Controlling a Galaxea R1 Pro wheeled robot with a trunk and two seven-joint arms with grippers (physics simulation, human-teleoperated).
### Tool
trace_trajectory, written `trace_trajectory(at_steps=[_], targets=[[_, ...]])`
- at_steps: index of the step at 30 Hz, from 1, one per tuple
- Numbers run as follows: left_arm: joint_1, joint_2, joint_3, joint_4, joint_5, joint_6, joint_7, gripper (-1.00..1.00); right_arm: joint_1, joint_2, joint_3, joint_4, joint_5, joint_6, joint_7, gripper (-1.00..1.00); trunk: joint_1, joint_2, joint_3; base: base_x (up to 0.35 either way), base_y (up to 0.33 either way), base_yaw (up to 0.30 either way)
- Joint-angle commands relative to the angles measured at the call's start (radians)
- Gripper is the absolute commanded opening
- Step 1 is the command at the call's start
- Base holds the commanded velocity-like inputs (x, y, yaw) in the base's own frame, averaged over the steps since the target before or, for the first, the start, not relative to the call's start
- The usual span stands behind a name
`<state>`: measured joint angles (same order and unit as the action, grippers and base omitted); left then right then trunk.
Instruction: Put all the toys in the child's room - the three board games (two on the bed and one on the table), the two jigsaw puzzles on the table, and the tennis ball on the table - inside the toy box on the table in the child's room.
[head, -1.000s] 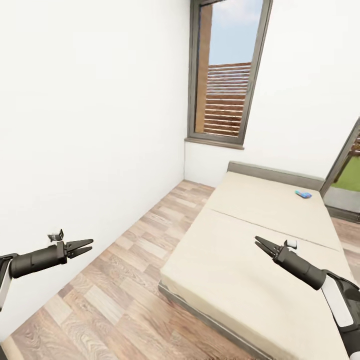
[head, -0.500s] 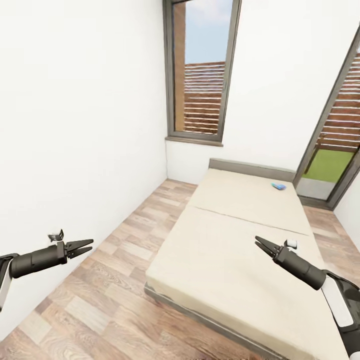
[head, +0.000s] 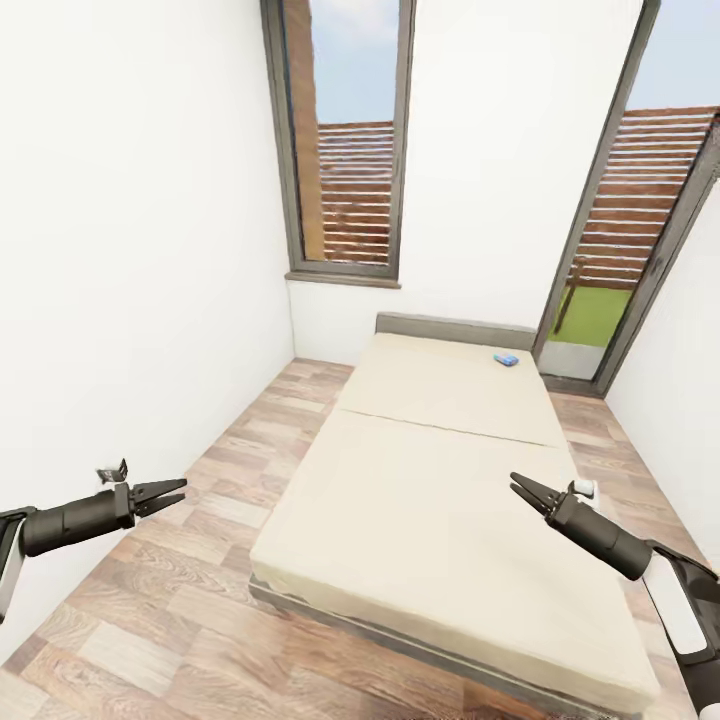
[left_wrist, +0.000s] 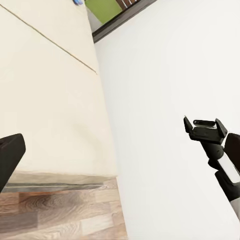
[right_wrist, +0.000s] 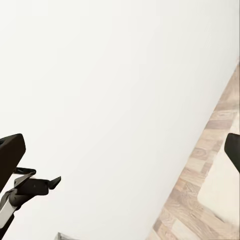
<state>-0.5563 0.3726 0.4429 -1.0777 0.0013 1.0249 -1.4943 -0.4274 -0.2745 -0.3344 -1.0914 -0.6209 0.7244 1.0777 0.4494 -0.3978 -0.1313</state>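
The robot is standing at the foot of the bed (head: 440, 500), looking along its length toward the grey headboard (head: 455, 328). The left gripper (head: 172, 492) is hanging over the wood plank floor (head: 170, 590) beside the white wall (head: 130, 250); its fingers are spread a little and are carrying nothing. The right gripper (head: 522, 489) is hovering over the near half of the mattress, fingers likewise parted and empty.

One task item is showing: the small blue board game (head: 506, 359), lying flat on the far half of the mattress near the headboard and toward the robot's right. It is well apart from both grippers. A seam (head: 450, 427) is crossing the mattress between the robot and the box. In the left wrist view a sliver of blue (left_wrist: 78, 2) is appearing at the far end of the bed (left_wrist: 50, 100); it is probably the same box.

Recommended procedure, as a judgement:
1. Drive along the right side of the bed, since the box is lying nearer that edge.
2. Stop level with the box before extending the arm.
3. Use the right gripper; approach from above with the fingers straddling the box's short dimension.
4. Expect the soft mattress to yield; close on the box edges, not the cover.

No writing, brand or label is legible; the blue box is too small to read.
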Motion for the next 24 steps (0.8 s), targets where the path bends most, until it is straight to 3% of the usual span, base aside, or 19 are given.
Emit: trace_trajectory(at_steps=[1, 24], targets=[[-0.001, 0.000, 0.000, -0.001, -0.001, 0.010, -0.004, 1.00, -0.001, 0.000, 0.000, 0.001, -0.004, 0.006, 0.001, 1.00, 0.001, -0.002, -0.003, 0.000, -0.232, -0.257], [-0.001, 0.000, -0.001, -0.001, -0.006, 0.009, 0.001, 1.00, -0.001, 0.000, 0.000, 0.003, -0.003, 0.006, 0.001, 1.00, 0.001, -0.002, -0.013, 0.012, -0.290, -0.247]])
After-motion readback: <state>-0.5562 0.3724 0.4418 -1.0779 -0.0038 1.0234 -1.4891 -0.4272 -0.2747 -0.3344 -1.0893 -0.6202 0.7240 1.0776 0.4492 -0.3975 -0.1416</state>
